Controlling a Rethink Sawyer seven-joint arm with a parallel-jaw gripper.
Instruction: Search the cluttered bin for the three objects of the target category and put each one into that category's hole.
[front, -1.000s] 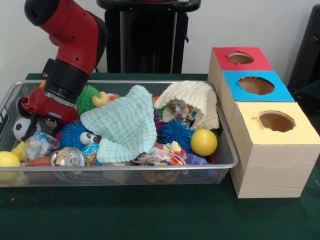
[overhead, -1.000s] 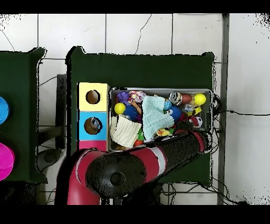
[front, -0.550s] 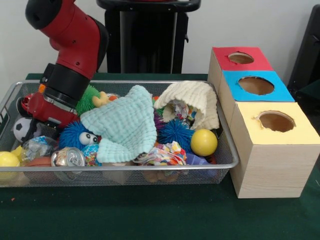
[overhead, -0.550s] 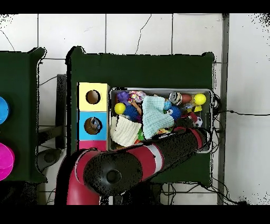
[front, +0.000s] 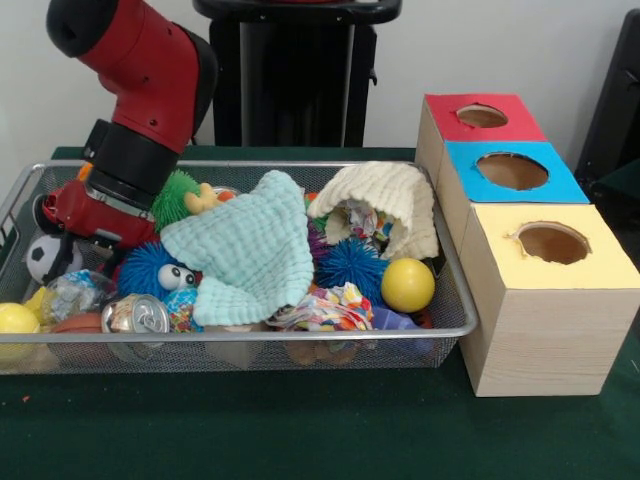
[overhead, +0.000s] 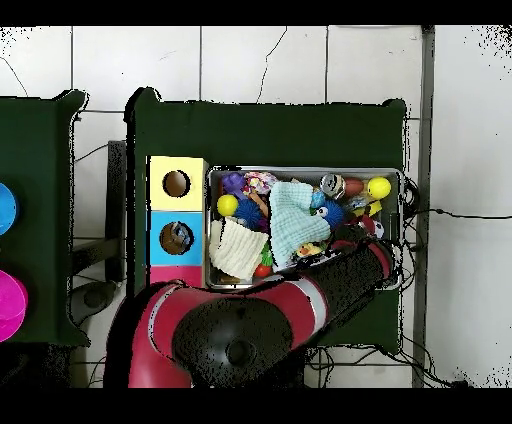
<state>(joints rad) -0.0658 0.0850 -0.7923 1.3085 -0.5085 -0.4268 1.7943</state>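
Two spiky rubber balls flank a waffle-weave cloth (wire-mesh bin); fingers state unclear.

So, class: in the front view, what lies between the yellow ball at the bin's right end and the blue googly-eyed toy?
In the front view: the spiky blue ball and the mint cloth.

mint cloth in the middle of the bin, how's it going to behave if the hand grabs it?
Probably floppy: the mint cloth drapes in folds over the toys beneath, so it should sag rather than lift flat. Likely light for its spread. It overlaps the blue spiky ball with eyes, so pulling may drag or expose neighbours inside the wire bin.
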